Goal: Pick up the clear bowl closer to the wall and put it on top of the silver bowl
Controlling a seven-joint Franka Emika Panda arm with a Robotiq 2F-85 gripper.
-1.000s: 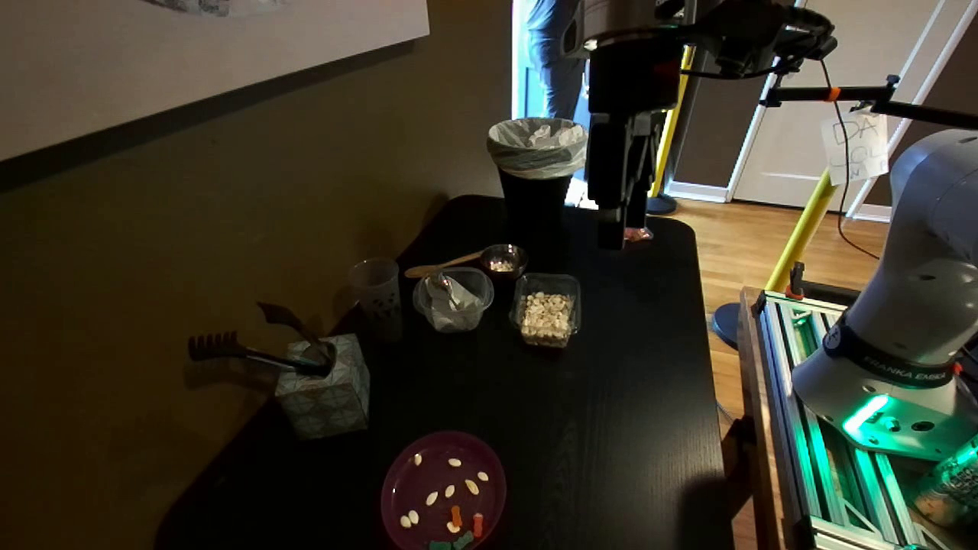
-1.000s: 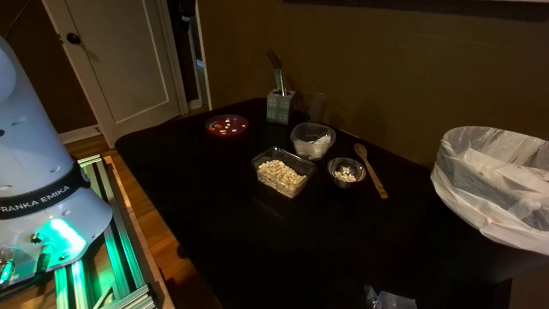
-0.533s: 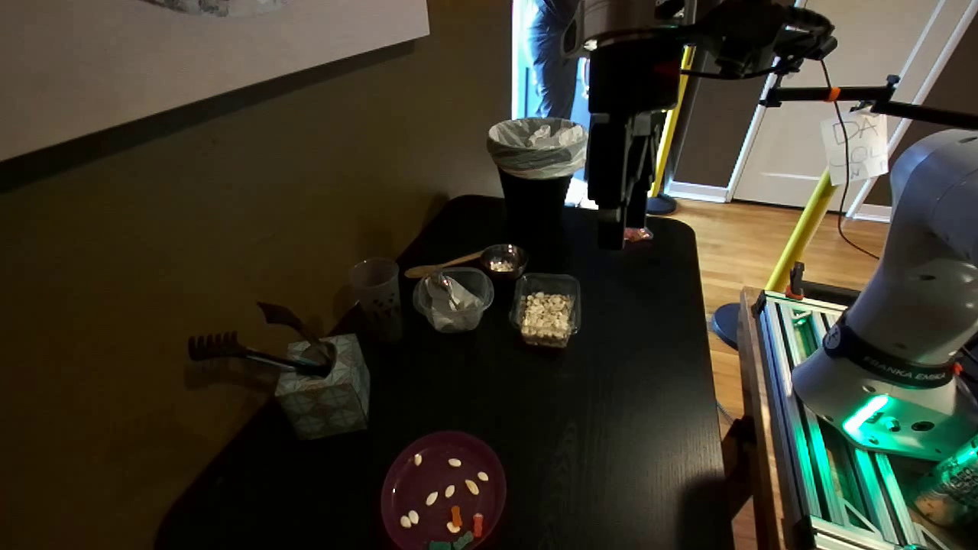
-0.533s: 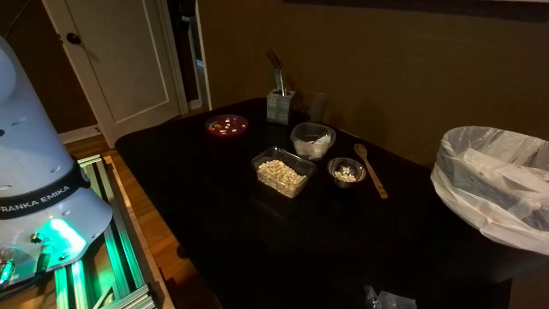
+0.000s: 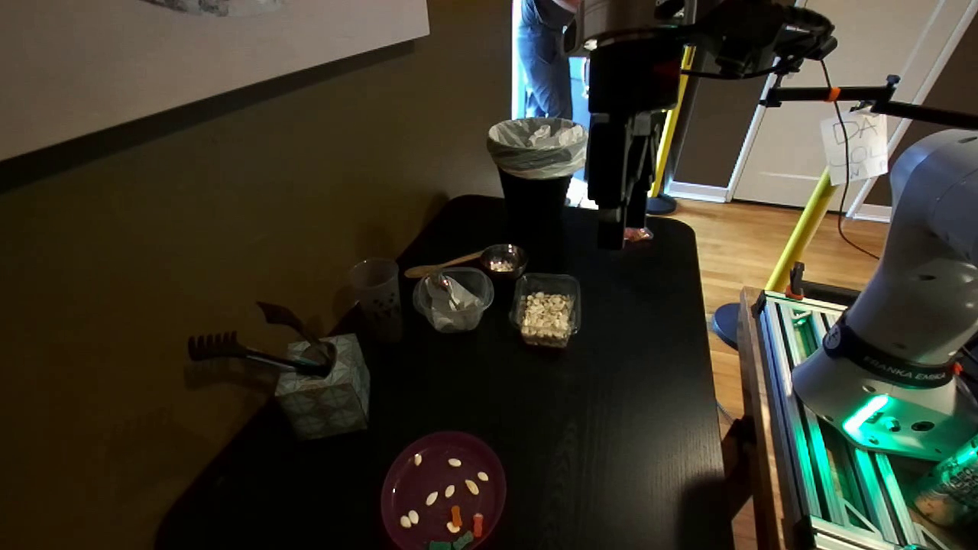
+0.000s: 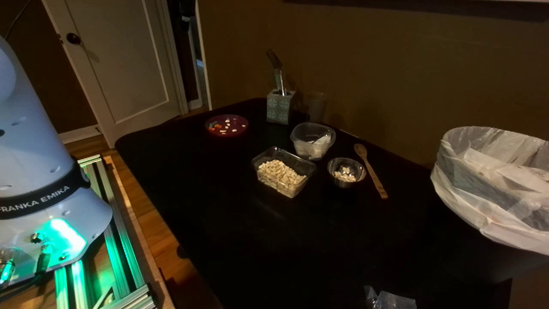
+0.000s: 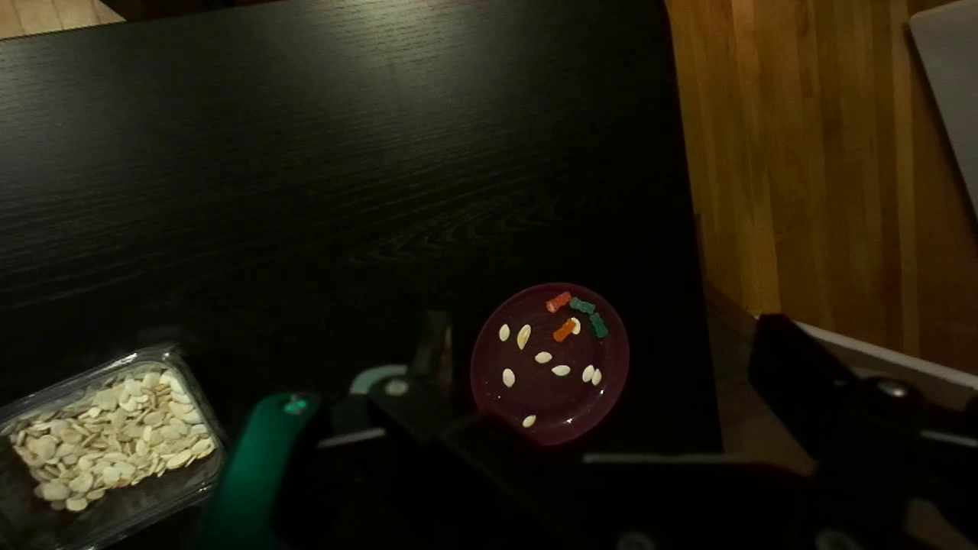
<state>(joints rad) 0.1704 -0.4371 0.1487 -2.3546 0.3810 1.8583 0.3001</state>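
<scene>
The clear bowl closer to the wall [image 5: 451,325] holds white paper and stands on the dark table; it also shows in an exterior view [image 6: 303,148]. The small silver bowl [image 5: 514,270], with some pale seeds inside, stands beside it and also shows in an exterior view [image 6: 343,184]. A clear rectangular container [image 5: 570,334] full of seeds is farther from the wall; it shows partly in the wrist view [image 7: 200,416]. My gripper [image 5: 623,226] hangs high above the table, empty. In the wrist view the gripper [image 7: 603,328] has its fingers wide apart. Both bowls are outside the wrist view.
A purple plate [image 5: 497,493] holds seeds and gummy candies. A tissue box [image 5: 327,397] with utensils and a tall cup [image 5: 377,294] stand along the wall. A wooden spoon [image 6: 374,176] lies by the silver bowl. A lined bin [image 6: 484,206] and a plastic wrapper [image 6: 392,300] are at one end.
The arm, gripper and table objects have not visibly moved. Only a person in the doorway behind has shifted.
</scene>
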